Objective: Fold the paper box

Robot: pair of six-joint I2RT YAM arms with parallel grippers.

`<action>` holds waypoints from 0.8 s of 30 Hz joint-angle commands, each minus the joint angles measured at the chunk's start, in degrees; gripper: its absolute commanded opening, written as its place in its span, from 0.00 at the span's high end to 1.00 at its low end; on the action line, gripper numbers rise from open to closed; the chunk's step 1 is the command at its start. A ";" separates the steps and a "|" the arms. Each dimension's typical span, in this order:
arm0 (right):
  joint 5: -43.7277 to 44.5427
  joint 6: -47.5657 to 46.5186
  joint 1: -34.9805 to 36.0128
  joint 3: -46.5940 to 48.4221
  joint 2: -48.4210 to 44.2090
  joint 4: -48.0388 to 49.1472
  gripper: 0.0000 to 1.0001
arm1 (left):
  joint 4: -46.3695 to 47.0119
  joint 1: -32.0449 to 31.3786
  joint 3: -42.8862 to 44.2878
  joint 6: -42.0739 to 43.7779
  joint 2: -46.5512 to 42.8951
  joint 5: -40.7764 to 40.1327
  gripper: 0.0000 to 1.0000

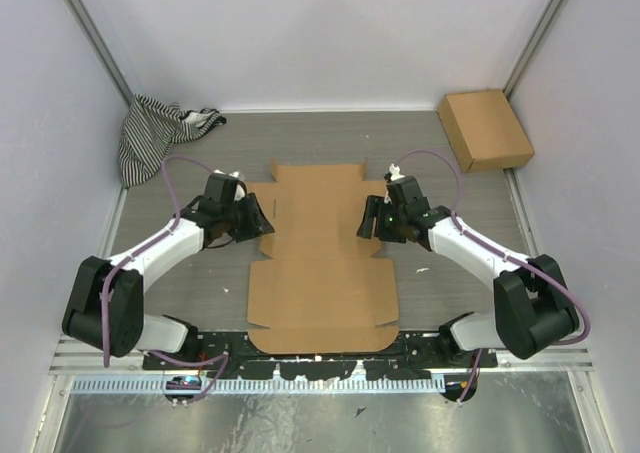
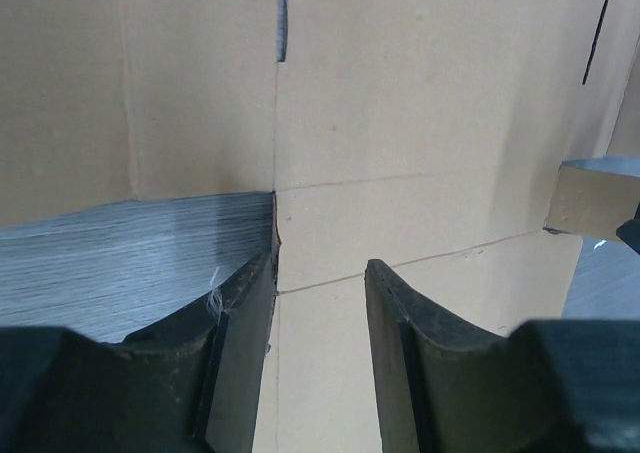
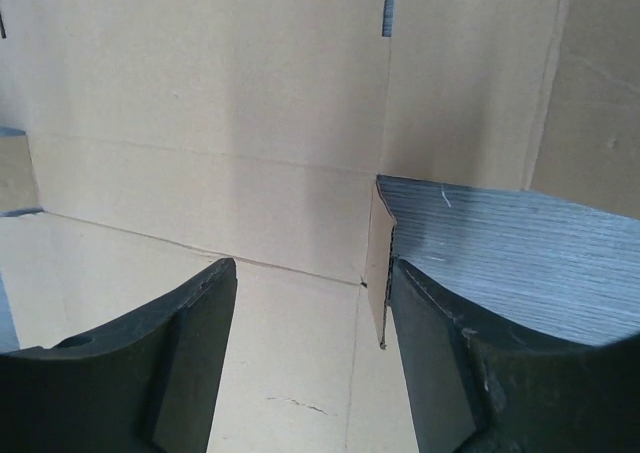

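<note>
The paper box (image 1: pixel 320 263) lies as a flat brown die-cut sheet in the middle of the table. My left gripper (image 1: pixel 258 218) is low at the sheet's left edge, at its narrow waist. In the left wrist view the left gripper (image 2: pixel 318 263) is open over the cardboard (image 2: pixel 420 103), and the sheet's cut edge runs along the inner face of one finger (image 2: pixel 240 323). My right gripper (image 1: pixel 372 221) mirrors it at the right edge. It is open (image 3: pixel 312 265), with a small flap's corrugated edge (image 3: pixel 383 283) standing just inside one finger (image 3: pixel 440 353).
A ready-made brown cardboard box (image 1: pixel 485 128) sits at the back right corner. A black-and-white striped cloth (image 1: pixel 155 133) is bunched at the back left. White walls close in the table on three sides.
</note>
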 commanded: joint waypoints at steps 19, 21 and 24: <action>-0.69 2.94 8.60 5.21 10.30 6.06 0.33 | 8.38 -8.47 5.92 -4.85 15.25 2.31 0.51; 0.57 3.05 9.06 5.99 12.19 5.44 0.33 | 8.37 -8.70 6.38 -5.01 17.30 2.21 0.51; 1.97 3.37 9.24 7.19 14.89 4.49 0.32 | 8.39 -8.89 7.05 -5.19 20.24 2.05 0.51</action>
